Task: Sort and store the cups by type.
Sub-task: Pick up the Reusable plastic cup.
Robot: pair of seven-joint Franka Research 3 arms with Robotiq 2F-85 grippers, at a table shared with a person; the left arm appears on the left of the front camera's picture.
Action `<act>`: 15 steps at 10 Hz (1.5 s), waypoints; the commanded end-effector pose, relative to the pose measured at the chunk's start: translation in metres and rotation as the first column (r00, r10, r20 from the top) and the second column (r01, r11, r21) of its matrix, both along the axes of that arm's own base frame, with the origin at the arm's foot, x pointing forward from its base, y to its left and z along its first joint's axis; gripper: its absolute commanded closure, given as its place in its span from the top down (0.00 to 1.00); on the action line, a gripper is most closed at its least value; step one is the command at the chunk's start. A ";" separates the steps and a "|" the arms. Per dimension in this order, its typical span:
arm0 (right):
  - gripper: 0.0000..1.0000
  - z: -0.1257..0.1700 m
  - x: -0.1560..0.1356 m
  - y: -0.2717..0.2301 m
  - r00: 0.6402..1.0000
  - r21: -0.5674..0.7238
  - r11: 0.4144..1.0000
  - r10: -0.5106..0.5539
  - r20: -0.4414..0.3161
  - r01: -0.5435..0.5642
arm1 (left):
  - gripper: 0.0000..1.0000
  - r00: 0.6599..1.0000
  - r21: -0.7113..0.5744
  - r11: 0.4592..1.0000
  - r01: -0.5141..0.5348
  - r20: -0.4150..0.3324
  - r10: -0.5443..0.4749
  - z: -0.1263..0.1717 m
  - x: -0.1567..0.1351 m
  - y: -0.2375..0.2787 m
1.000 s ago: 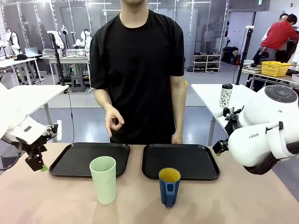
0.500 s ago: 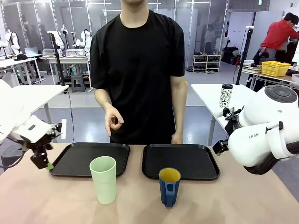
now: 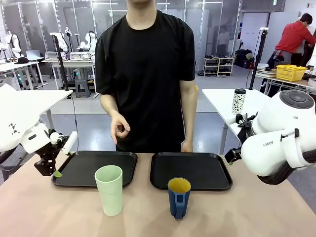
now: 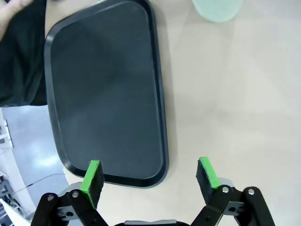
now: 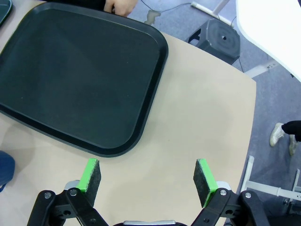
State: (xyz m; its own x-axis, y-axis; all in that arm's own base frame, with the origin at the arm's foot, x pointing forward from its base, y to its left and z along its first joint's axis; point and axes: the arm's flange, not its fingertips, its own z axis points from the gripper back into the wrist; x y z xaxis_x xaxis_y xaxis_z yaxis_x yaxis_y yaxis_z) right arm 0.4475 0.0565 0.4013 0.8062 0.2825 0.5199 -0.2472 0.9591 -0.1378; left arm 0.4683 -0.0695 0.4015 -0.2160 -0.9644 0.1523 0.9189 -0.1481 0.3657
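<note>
A tall mint-green tumbler (image 3: 109,190) stands upright on the tan table in front of the left black tray (image 3: 84,170). The dark blue mug (image 3: 178,197), yellow inside, stands in front of the right black tray (image 3: 197,173). My left gripper (image 3: 53,170) hovers open at the left tray's outer edge. In the left wrist view the open gripper (image 4: 149,175) hangs over the tray's (image 4: 106,89) short end, with the tumbler's rim (image 4: 217,8) far ahead. My right gripper (image 5: 147,176) is open above bare table beside the right tray (image 5: 80,75); the mug's edge (image 5: 4,167) shows at left.
A person in a black shirt stands at the far side behind both trays, one hand (image 3: 120,127) raised, the other (image 5: 120,5) at the right tray's far rim. A speckled travel tumbler (image 3: 239,101) sits on a white table behind. Both trays hold nothing.
My left arm has moved a little to the right, turning its gripper at the left tray's edge. Cups, right arm and person have stayed put.
</note>
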 end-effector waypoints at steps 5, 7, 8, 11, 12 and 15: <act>1.00 -0.001 -0.002 0.000 1.000 -0.007 1.000 0.005 0.000 -0.005 | 1.00 0.975 -0.151 0.986 -0.067 -0.220 0.032 -0.044 -0.026 0.026; 1.00 -0.001 -0.002 0.000 1.000 -0.007 1.000 0.005 0.000 -0.005 | 1.00 0.976 -0.297 0.952 -0.071 -0.217 0.005 -0.059 -0.038 0.037; 1.00 -0.001 -0.002 0.000 1.000 -0.007 1.000 0.005 0.000 -0.005 | 1.00 0.977 -0.392 0.918 -0.053 -0.211 -0.034 -0.066 -0.040 0.046; 1.00 -0.001 -0.002 0.000 1.000 -0.007 1.000 0.005 0.000 -0.005 | 1.00 0.986 -0.630 0.776 0.041 -0.102 -0.135 -0.086 -0.052 0.072; 1.00 -0.001 -0.002 0.000 1.000 -0.007 1.000 0.005 0.000 -0.005 | 1.00 0.979 -0.698 0.712 0.074 -0.084 -0.184 -0.095 -0.053 0.081; 1.00 -0.001 -0.002 0.000 1.000 -0.007 1.000 0.005 0.000 -0.005 | 1.00 0.945 -0.868 0.484 0.109 -0.061 -0.323 -0.117 -0.053 0.096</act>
State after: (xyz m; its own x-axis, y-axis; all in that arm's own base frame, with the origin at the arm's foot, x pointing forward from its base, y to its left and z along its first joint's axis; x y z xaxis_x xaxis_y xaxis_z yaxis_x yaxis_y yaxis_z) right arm 0.4475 0.0566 0.4013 0.8062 0.2825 0.5198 -0.2472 0.9591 -0.1378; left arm 0.4033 0.0087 0.3411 -0.2313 -0.3526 0.9067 0.9711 -0.0275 0.2370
